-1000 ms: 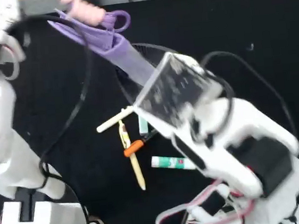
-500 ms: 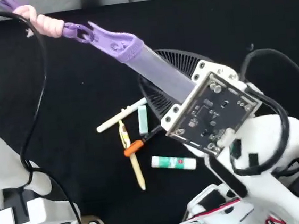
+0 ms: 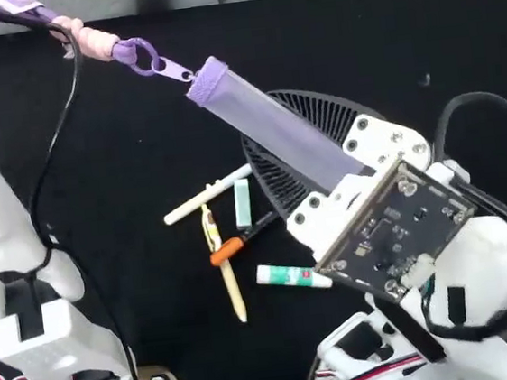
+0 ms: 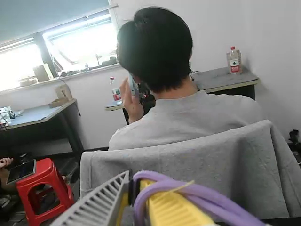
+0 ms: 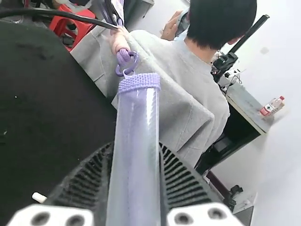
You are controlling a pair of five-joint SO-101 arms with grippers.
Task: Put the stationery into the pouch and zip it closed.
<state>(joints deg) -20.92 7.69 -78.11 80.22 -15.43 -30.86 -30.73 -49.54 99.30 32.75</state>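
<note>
A long purple pouch (image 3: 265, 130) hangs stretched above the black table. My right gripper (image 3: 316, 167) is shut on its lower end between black ribbed fingers (image 5: 183, 176), and the pouch (image 5: 134, 141) runs straight out from them. The zip ring (image 3: 144, 54) sits at the pouch's far end, tied to a pink charm (image 3: 91, 39) and a purple strap (image 4: 197, 194). My left gripper (image 4: 135, 197) is shut on that strap at the table's far left corner. The stationery lies on the table: a white pen (image 3: 207, 195), a teal stick (image 3: 242, 202), a yellow pencil (image 3: 228, 279), an orange piece (image 3: 226, 250) and a glue stick (image 3: 293, 277).
The right arm's body and circuit board (image 3: 395, 239) overhang the near right of the table. The left arm (image 3: 12, 270) and its black cable (image 3: 56, 165) run along the left side. A seated person (image 5: 207, 28) is beyond the table's far edge.
My left gripper has pulled the strap and zip ring toward the far left. The pouch has been drawn out straight and its open mouth has closed. The right arm has shifted toward the near right.
</note>
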